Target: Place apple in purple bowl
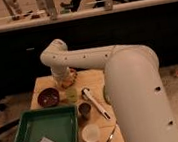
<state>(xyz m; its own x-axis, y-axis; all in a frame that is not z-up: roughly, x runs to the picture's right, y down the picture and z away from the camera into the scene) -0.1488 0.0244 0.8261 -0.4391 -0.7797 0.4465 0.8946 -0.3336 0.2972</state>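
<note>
The white robot arm (127,79) reaches left across the wooden table (92,82); the green tray (41,131) sits at the near left; the purple bowl (48,97) lies just beyond it; the gripper (64,82), jaws pressed together, hangs right of that bowl; the apple cannot be made out.

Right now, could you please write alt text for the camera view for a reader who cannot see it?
A white robot arm reaches over a wooden table, its end effector low beside a purple bowl. In front sit a green tray and a white cup.
</note>
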